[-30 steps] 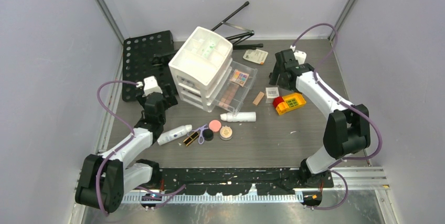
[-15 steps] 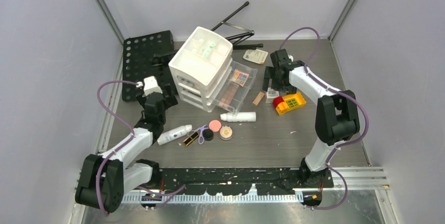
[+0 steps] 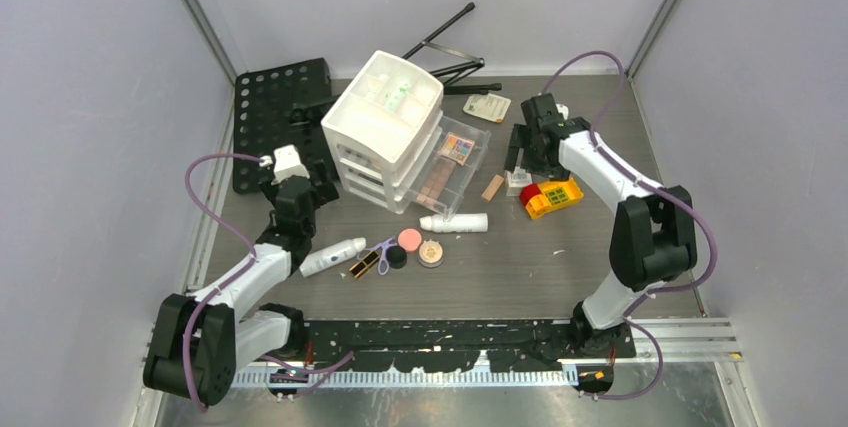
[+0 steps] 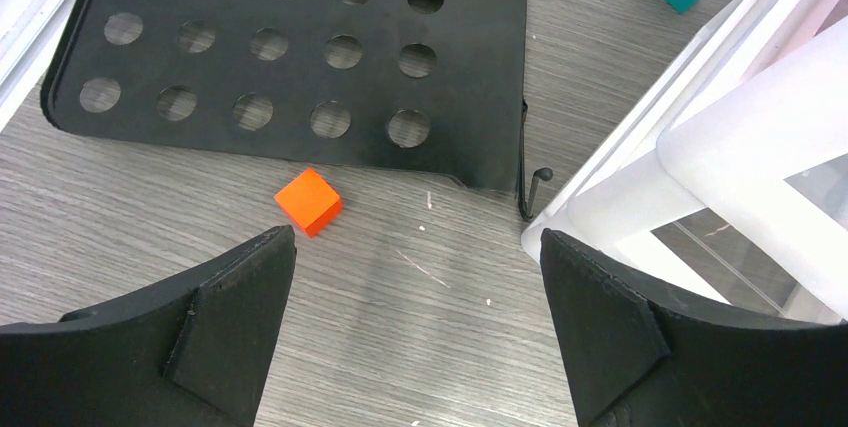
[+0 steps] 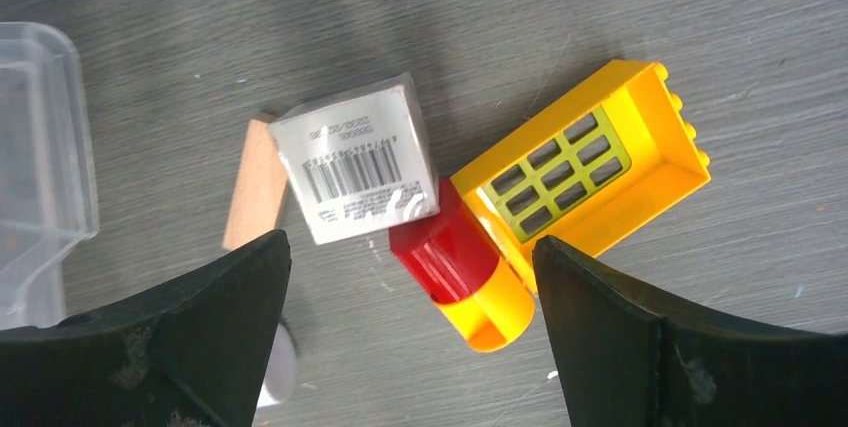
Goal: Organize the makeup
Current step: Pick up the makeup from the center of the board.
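Your right gripper (image 5: 410, 337) is wide open and holds nothing; it hangs over a small white box (image 5: 355, 162) with a bar code, just beside the tan wooden block (image 5: 255, 182) and the red-and-yellow block (image 5: 540, 217). Your left gripper (image 4: 415, 332) is wide open and empty too, over the table (image 4: 420, 287) by an orange cube (image 4: 309, 200). The makeup (image 3: 409, 239) lies in the middle, on the near side of the white drawers (image 3: 385, 117): round compacts (image 3: 431, 252), a white bottle (image 3: 455, 223), a black-gold lipstick (image 3: 364, 265)

One overhead, two close wrist views
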